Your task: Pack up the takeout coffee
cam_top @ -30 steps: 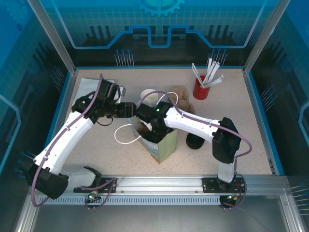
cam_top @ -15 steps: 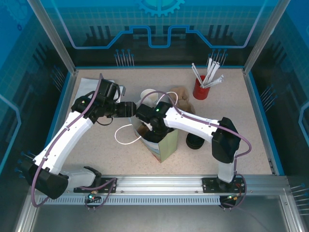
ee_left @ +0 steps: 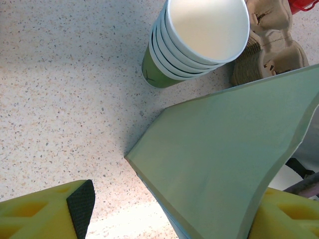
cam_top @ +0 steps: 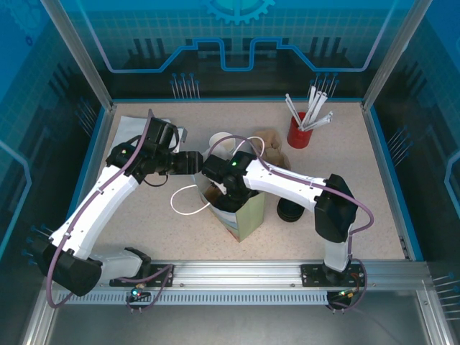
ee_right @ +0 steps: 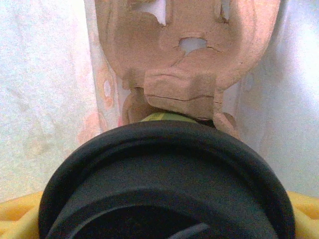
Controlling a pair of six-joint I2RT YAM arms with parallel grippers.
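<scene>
The takeout coffee (ee_right: 164, 169), a green cup under a black lid, sits in a brown pulp carrier (ee_right: 184, 50) inside the pale green paper bag (cam_top: 246, 215). My right gripper (ee_right: 164, 221) reaches down into the bag (ee_right: 45, 74), and the lid spans the whole gap between its yellow fingers (ee_right: 20, 214); in the overhead view the right gripper (cam_top: 221, 188) is inside the bag's mouth. My left gripper (cam_top: 195, 164) stands at the bag's left rim. In the left wrist view the left gripper (ee_left: 179, 211) is open astride the bag's wall (ee_left: 224, 149), with its left pad (ee_left: 80, 204) clear of it.
A stack of green cups (cam_top: 221, 141) (ee_left: 199, 35) stands behind the bag, with another brown carrier (cam_top: 267, 138) (ee_left: 269, 45) beside it. A red cup of white straws (cam_top: 297, 133) is at the back right. Black lids (cam_top: 290, 210) lie right of the bag. The bag's white handle (cam_top: 183, 203) loops out left.
</scene>
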